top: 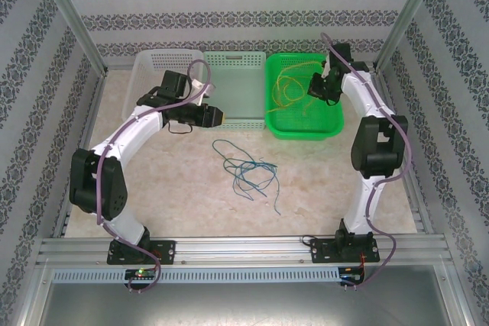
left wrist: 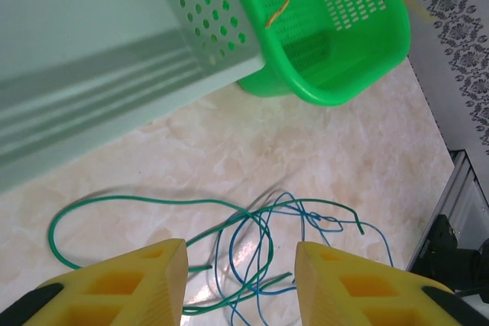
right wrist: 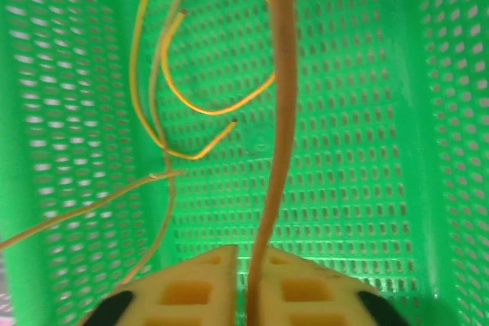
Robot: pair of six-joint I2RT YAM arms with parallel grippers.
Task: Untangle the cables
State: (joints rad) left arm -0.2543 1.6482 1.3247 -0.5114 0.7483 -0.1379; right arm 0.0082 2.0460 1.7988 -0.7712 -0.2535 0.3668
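Note:
A loose tangle of blue and dark green cables [top: 244,169] lies on the marble tabletop in the middle. In the left wrist view the green cable [left wrist: 137,201] loops around the blue cable [left wrist: 321,223]. My left gripper [top: 215,117] [left wrist: 241,280] hovers above them, open, with nothing between its fingers. Yellow cables [top: 294,85] [right wrist: 199,104] lie curled in the green basket [top: 306,129]. My right gripper [top: 319,86] [right wrist: 248,265] hangs over that basket. Its jaws are parted a slit, and one yellow cable [right wrist: 279,150] runs down between them, loose against the right finger.
A pale green basket [top: 237,74] [left wrist: 114,51] and a white basket [top: 157,62] stand left of the green basket [left wrist: 344,74] along the back. Aluminium frame rails border the table at both sides and the front.

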